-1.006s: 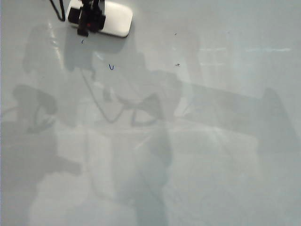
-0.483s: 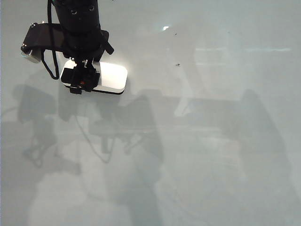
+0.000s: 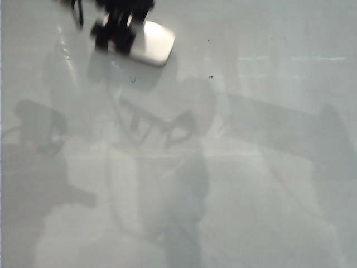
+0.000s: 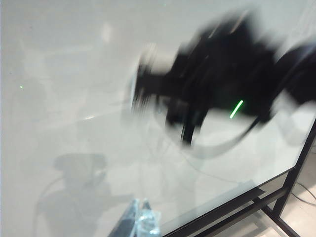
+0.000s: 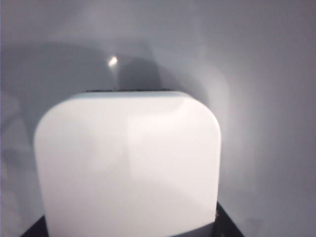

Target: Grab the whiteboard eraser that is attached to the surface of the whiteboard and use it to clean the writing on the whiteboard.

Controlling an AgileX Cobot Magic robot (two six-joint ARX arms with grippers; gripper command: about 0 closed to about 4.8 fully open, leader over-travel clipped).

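Exterior view: right tool [image 3: 120,30] clamped on whiteboard eraser [image 3: 153,43] near the view's top edge, mid-wipe; next stroke must cover faint blue writing [image 3: 132,79] just beside it; left tool's [image 4: 140,222] opening unreadable.

right gripper [image 3: 118,34] blurred, cut off at top edge, writing [image 3: 132,79] too faint

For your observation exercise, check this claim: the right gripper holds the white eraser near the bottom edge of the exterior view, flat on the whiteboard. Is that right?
Not quite. The right gripper holds the whiteboard eraser near the top edge of the exterior view, not the bottom. The rest stands: it lies on the whiteboard.
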